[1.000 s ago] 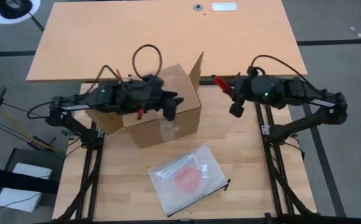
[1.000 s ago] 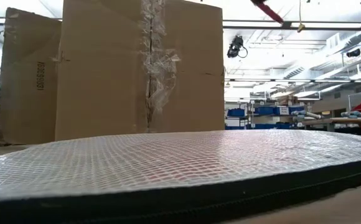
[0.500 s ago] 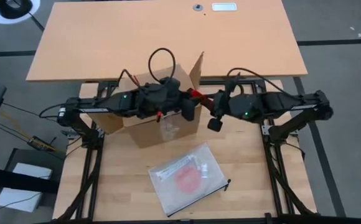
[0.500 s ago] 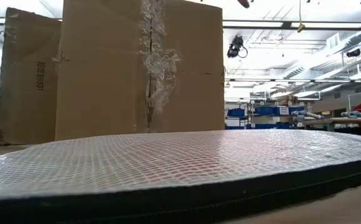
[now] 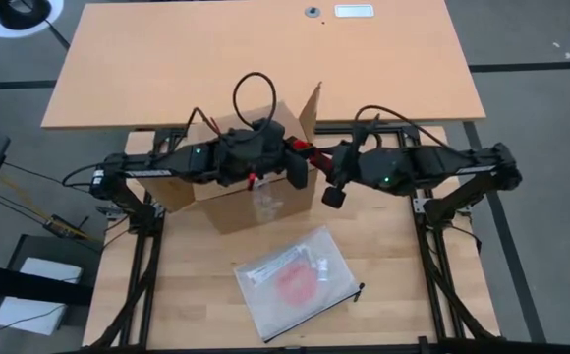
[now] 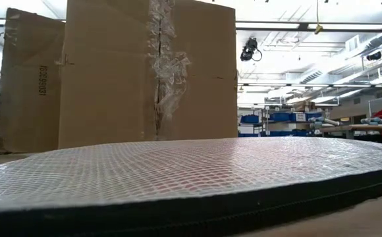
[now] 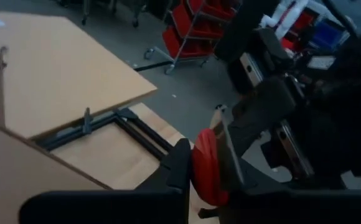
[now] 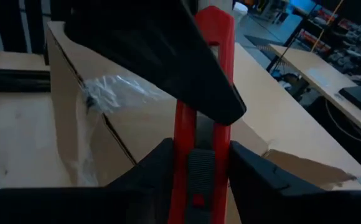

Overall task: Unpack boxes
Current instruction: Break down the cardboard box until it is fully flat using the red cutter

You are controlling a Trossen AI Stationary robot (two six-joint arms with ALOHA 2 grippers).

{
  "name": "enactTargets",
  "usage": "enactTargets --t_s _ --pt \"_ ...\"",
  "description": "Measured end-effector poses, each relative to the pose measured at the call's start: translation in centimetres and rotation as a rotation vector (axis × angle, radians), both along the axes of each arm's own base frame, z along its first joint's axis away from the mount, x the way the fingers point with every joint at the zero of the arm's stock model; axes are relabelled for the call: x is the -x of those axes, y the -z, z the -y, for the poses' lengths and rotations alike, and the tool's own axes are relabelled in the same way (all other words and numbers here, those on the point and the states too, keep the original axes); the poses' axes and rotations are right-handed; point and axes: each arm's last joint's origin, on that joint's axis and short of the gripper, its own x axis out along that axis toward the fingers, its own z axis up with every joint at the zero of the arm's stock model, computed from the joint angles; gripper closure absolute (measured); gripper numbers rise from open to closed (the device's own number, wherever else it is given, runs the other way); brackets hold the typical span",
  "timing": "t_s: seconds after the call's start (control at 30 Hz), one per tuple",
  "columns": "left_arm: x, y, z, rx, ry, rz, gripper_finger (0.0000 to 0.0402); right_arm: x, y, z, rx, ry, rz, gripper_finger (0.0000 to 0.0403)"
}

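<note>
The brown cardboard box (image 5: 265, 192) stands on the light wooden table (image 5: 393, 256), one flap (image 5: 312, 110) upright at its right side and clear tape (image 6: 168, 72) down its front. Above the box's right top edge my left gripper (image 5: 298, 167) and my right gripper (image 5: 318, 157) meet tip to tip. Both hold a red box cutter (image 5: 304, 149). The low view shows neither gripper. My left gripper pinches one end of the red cutter (image 7: 206, 168) between its two fingers (image 7: 179, 163), coming about level from the table's left. The cutter is clear of the box. My right gripper pinches the cutter's handle at its slider (image 8: 199, 163) between its two fingers (image 8: 250, 171), coming from the table's right, slanting slightly down. The fingers lie along the cutter, which runs forward from them under the left gripper's dark finger (image 8: 162, 56).
A clear plastic zip bag (image 5: 295, 280) with a red item lies flat on the table near the front edge, filling the low view's foreground (image 6: 178, 178). A larger orange tabletop (image 5: 265, 59) stands behind. Cables loop above the left arm (image 5: 251, 93).
My right gripper has carried the red cutter toward the table's left, to the box's upright flap. My left gripper has gone right across the box top to meet it. The cutter's free end now sits between the left fingers.
</note>
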Motion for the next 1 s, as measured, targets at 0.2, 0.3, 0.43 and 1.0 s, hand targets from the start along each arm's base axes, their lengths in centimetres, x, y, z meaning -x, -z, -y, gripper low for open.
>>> enactTargets --t_s 0.2,0.3,0.43,1.0 --pt "1.6 -2.7 0.9 -0.13 0.079 0.011 0.0357 2.0 -1.9 -0.8 -0.095 -0.068 0.104 0.023" --pt "4.1 -6.3 1.7 -0.247 0.13 0.1 0.0357 4.6 -4.3 -0.7 -0.213 -0.135 0.233 0.0213" --pt "6.3 -9.4 2.6 -0.368 0.197 0.241 0.0357 7.0 -6.5 -0.4 -0.32 -0.246 0.388 0.0196" --pt "5.6 -11.6 4.3 -0.535 0.277 0.576 0.0357 0.6 -8.8 -2.2 -0.239 -0.5 0.828 0.0207"
